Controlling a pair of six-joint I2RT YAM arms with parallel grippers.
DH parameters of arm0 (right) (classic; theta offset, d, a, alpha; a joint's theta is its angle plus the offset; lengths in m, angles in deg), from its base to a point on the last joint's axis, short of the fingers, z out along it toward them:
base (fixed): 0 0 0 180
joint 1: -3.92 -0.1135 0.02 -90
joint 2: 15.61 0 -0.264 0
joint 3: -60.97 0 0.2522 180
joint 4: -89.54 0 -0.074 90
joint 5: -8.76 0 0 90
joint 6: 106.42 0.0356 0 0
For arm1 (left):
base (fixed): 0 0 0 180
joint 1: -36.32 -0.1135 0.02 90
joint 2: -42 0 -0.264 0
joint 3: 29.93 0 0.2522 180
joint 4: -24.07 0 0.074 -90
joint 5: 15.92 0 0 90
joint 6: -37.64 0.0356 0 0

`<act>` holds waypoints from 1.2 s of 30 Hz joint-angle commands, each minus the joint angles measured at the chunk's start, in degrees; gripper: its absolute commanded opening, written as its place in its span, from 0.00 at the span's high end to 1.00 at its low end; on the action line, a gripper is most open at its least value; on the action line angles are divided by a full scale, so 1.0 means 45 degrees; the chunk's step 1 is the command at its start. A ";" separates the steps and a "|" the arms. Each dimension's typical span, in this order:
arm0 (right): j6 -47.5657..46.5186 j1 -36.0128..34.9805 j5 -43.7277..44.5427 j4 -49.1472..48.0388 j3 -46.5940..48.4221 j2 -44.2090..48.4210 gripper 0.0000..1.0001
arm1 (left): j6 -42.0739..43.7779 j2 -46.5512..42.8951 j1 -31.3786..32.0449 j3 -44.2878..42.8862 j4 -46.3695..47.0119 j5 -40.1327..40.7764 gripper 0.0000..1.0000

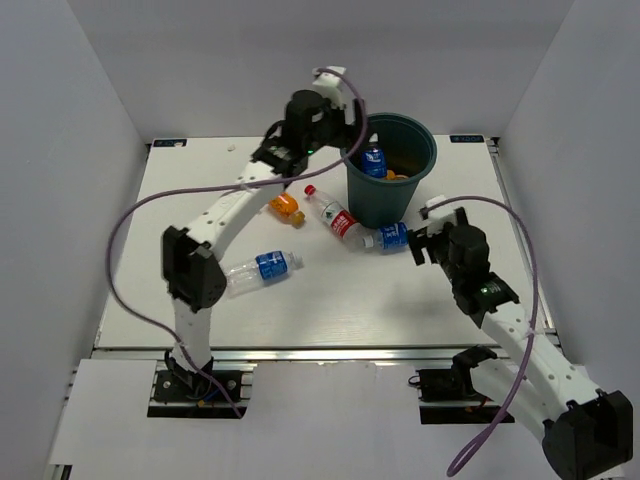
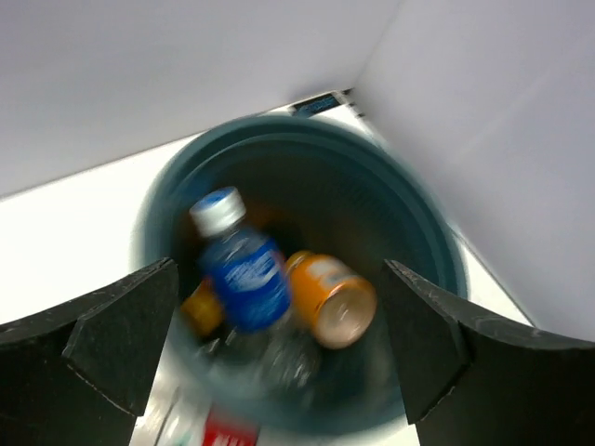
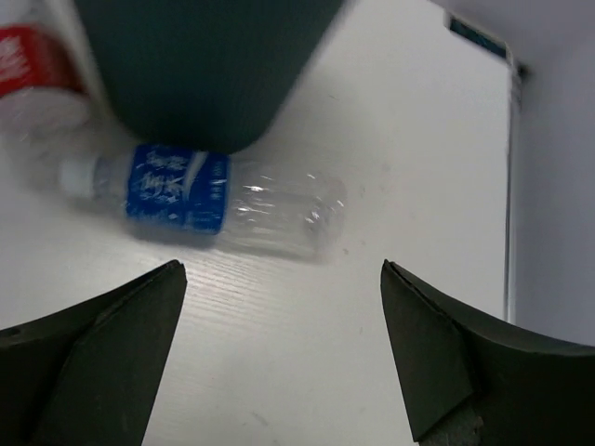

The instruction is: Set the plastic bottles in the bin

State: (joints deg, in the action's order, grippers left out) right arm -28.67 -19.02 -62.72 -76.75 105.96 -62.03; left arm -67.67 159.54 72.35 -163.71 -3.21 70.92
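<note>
Progress is partial: the bin holds a blue-labelled bottle, an orange bottle, perhaps more under blur. Four loose bottles lie beside it on the desk. My left pincer over the bin and right pincer by its base gape wide, empty.

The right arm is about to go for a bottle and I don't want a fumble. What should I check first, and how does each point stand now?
1. The left gripper is open and empty above the bin: ok.
2. The blue-label bottle is inside the bin: ok.
3. The right gripper is open: ok.
4. The bottle at the bin's foot lies ahead of the right gripper: ok.
5. Room for a finger between that bottle and the bin wall: cannot tell.
6. The table is rid of bottles: not ok; the orange bottle, the red-label bottle and another blue-label bottle lie out.
</note>
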 commanded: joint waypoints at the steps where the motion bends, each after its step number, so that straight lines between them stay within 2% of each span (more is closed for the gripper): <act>1: -0.6581 0.0019 -0.5749 0.0553 0.0795 -0.0679 0.10 | -0.0717 -0.3360 -0.1111 0.2251 -0.0413 0.0408 0.02; 2: -0.8682 0.0019 -0.6086 0.0984 0.0931 -0.1223 0.11 | -0.0835 -0.3984 -0.1306 0.3129 -0.0530 0.0506 0.02; 3: -0.9167 0.0039 -0.5818 0.1375 0.1203 -0.1538 0.11 | -0.0894 -0.4667 -0.1540 0.5322 -0.0338 0.0623 0.02; 4: -0.9346 0.0155 -0.5506 0.2269 0.2057 -0.2199 0.10 | -0.0952 -0.6143 -0.1600 0.6524 -0.0046 0.1165 0.02; 6: -0.9757 0.0350 -0.5308 0.3269 0.2979 -0.2847 0.11 | -0.0992 -0.7557 -0.1639 0.8694 0.0756 0.2592 0.02; 7: -0.9855 0.0506 -0.5366 0.3525 0.3293 -0.3121 0.11 | -0.1050 -0.8202 -0.1659 1.0444 0.0835 0.3022 0.02; 8: -0.9991 0.0546 -0.5424 0.3257 0.3528 -0.3568 0.11 | -0.1437 -0.9408 -0.1679 1.1196 0.0836 0.3509 0.02; 12: -1.1588 0.0916 -0.7041 0.2746 0.3393 -0.4993 0.11 | -0.2611 -1.1974 -0.1796 1.4691 0.0661 0.5423 0.02; 17: -1.2432 0.1464 -0.7749 0.4462 0.4836 -0.7026 0.11 | -0.3275 -1.3364 -0.1835 1.5500 -0.0469 0.6872 0.02; 21: -1.2667 0.1601 -0.7166 0.5479 0.6378 -0.8628 0.11 | -0.3277 -1.3814 -0.1835 1.5813 -0.0706 0.7244 0.02; 24: -1.2941 0.1854 -0.6461 0.5188 0.6867 -0.9645 0.11 | -0.3200 -1.3970 -0.1855 1.5833 -0.1135 0.7829 0.02; 27: -1.3078 0.1991 -0.6246 0.5908 0.7435 -1.0544 0.11 | -0.3277 -1.4126 -0.1855 1.5852 -0.1604 0.8513 0.02; 34: -1.2943 0.2050 -0.6597 0.5462 0.7573 -1.1831 0.11 | -0.2907 -1.3854 -0.1855 1.6067 -0.1351 0.8416 0.02; 36: -1.2670 0.2051 -0.6577 0.6140 0.8136 -1.2455 0.11 | -0.2887 -1.3834 -0.1855 1.6087 -0.1371 0.8552 0.02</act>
State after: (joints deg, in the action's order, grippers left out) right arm -85.42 -9.95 -91.86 -52.78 138.33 -114.55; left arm -81.42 97.55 64.18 -91.91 -9.02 107.62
